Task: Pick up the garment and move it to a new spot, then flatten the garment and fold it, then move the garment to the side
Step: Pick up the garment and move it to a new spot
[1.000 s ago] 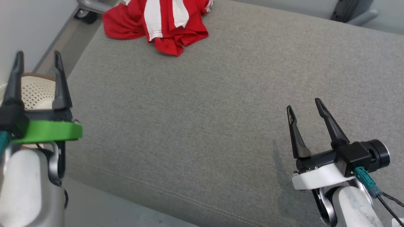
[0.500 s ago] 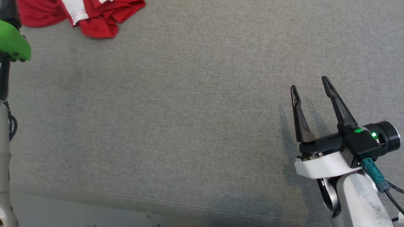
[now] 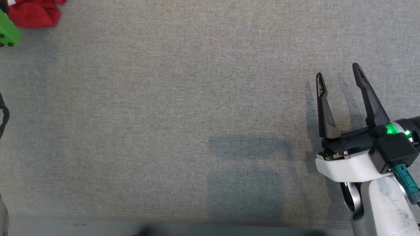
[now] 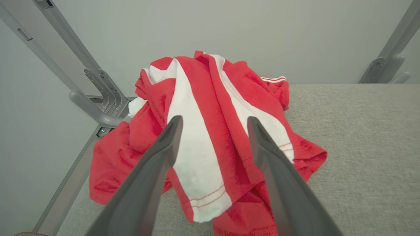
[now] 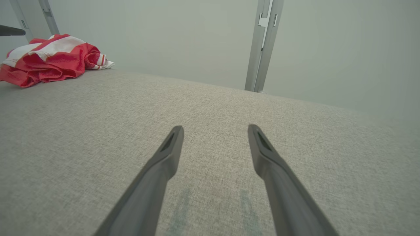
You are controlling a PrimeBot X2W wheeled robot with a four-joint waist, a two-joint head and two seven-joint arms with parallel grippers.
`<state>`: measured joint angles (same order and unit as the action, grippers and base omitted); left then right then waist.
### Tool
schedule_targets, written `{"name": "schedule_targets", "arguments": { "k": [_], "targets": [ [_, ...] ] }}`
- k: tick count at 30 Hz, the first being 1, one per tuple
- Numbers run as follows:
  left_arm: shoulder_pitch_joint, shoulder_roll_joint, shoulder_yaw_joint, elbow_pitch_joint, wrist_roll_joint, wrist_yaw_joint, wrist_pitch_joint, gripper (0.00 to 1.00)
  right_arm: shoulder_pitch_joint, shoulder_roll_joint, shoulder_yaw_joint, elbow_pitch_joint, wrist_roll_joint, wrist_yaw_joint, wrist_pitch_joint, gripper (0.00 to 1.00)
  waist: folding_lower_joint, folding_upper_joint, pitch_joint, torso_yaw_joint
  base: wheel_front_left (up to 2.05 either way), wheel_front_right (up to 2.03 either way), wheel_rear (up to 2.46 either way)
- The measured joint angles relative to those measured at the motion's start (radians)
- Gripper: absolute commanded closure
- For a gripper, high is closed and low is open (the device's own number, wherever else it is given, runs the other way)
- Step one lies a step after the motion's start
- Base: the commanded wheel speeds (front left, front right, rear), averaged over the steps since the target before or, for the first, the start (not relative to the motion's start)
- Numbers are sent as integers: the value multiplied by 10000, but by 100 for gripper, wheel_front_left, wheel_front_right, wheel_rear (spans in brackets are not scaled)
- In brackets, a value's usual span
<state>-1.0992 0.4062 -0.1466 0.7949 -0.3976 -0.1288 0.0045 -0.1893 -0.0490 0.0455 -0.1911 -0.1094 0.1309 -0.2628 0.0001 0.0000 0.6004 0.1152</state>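
The garment (image 4: 210, 131) is a crumpled red piece with broad white stripes, heaped at the far left corner of the grey padded surface (image 3: 183, 108). The head view catches just a red edge of the garment (image 3: 34, 14) at the top left. My left gripper (image 4: 215, 123) points at the heap from just short of it, fingers open with nothing between them; its green mount (image 3: 7, 32) shows at the head view's left edge. My right gripper (image 3: 339, 70) hovers open low over the bare surface at the right, far from the garment (image 5: 49, 59).
Grey metal frame bars (image 4: 95, 95) stand by the left corner behind the garment, and another upright post (image 5: 262, 46) rises behind the far edge against a pale wall. The surface's near edge (image 3: 164, 219) runs along the bottom of the head view.
The head camera has swung right and down, so the garment slid to the top left corner of its picture. The left gripper has left that picture except for its green mount. Both grippers stay open.
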Motion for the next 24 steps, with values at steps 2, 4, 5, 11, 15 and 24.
{"name": "schedule_targets", "arguments": {
  "k": [2, 4, 5, 11, 15, 24],
  "targets": [
    [-110, -17, -105, 240, -159, 0, -65, 0, -3, 0, -6, -67, -4, 0, 0, 0, 0, 0, 190, -58, 0, 0, 0],
    [-177, -48, -205, 462, -362, 0, -113, 0, -14, 0, -4, -111, -6, 0, 0, 0, 0, 0, 347, -107, 0, 0, 0],
    [-215, -61, -249, 554, -428, 0, -157, 0, -16, 0, 6, -123, -6, 0, 0, 0, 0, 0, 409, -130, 0, 0, 0],
    [-453, -27, -558, 1085, -771, 0, -305, 0, -64, 0, 31, -159, 10, 0, 0, 0, 0, 0, 588, -312, 0, 0, 0],
    [-590, 56, -604, 1532, -966, 0, -318, 0, -113, 0, 27, -207, 67, 0, 0, 0, 0, 0, 653, -452, 0, 0, 0],
    [-644, 125, -805, 2205, -1231, 0, -456, 100, -207, -2, -15, -167, 238, 0, 0, 0, 0, 0, 549, -681, 0, 0, 0]
  ]
}}
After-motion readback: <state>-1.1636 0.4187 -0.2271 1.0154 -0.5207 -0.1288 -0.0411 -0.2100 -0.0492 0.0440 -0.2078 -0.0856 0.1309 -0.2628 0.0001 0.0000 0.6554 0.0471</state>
